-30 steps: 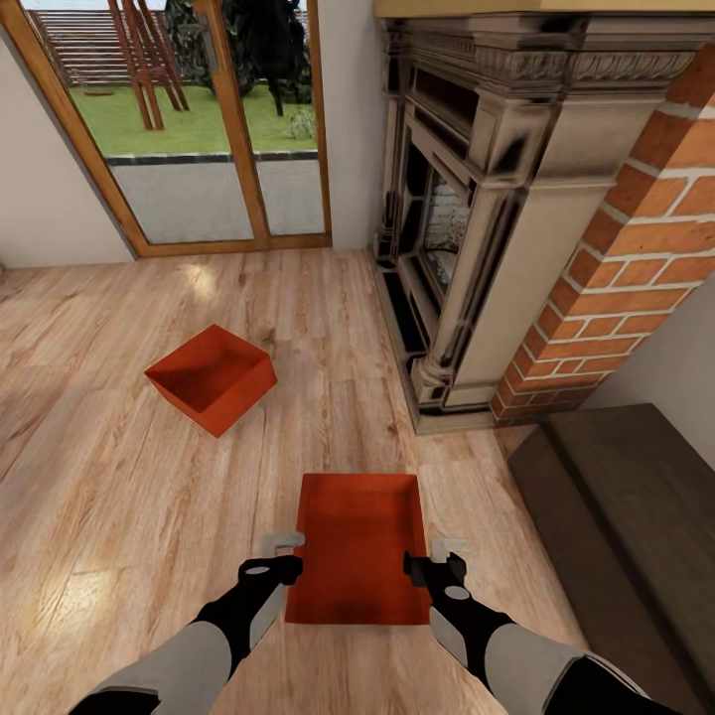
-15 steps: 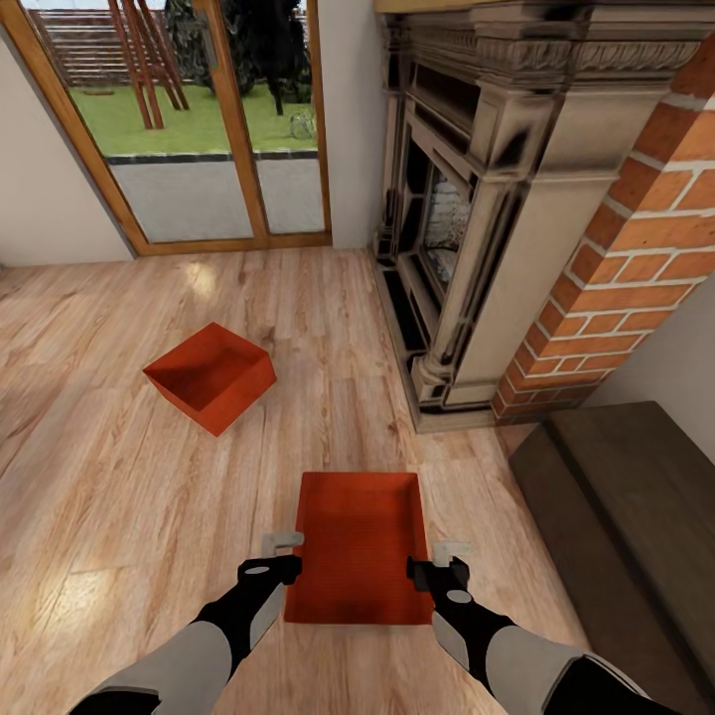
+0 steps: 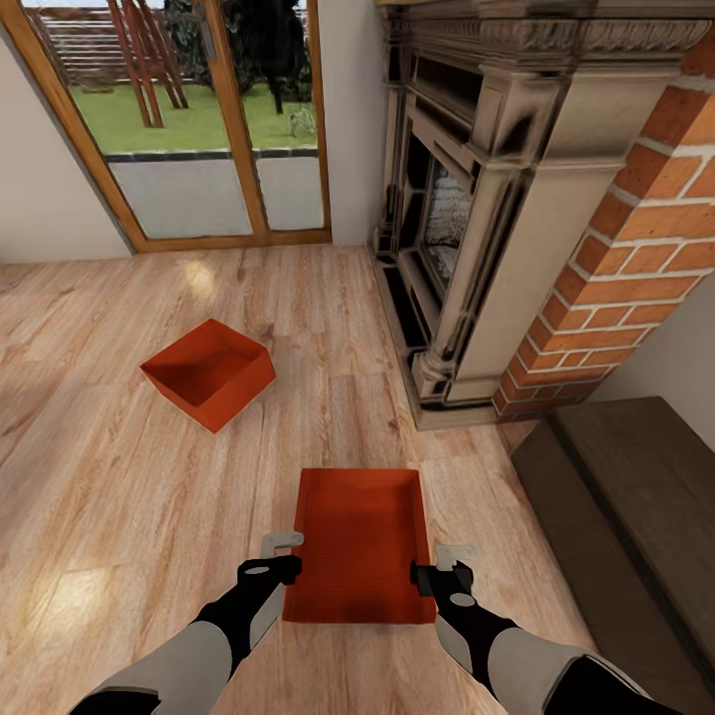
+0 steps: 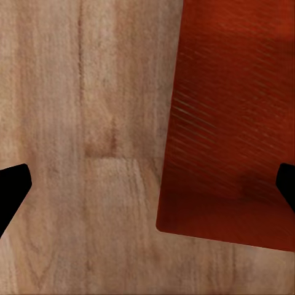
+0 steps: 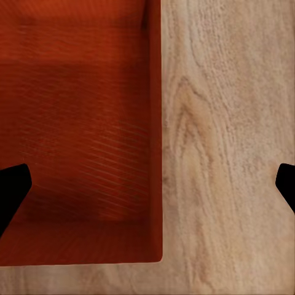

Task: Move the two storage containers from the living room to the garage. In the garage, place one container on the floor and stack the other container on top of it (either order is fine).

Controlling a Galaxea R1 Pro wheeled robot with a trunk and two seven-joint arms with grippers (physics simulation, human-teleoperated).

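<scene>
While it sits on the light wood-plank floor (image 3: 119, 516), the near orange-red thin-walled lidless box (image 3: 357, 546) looks light, stiff and slick; take its long walls. Left gripper (image 3: 282, 556) and right gripper (image 3: 443, 564) flank it, fingers spread wide, empty. Twin orange-red box (image 3: 209, 374) waits beyond.

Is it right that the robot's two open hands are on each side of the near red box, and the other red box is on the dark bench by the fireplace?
Not quite. The other box sits on the wood floor, not on the bench; the head view shows it. The rest holds: the left gripper and right gripper are open, flanking the near box.
</scene>
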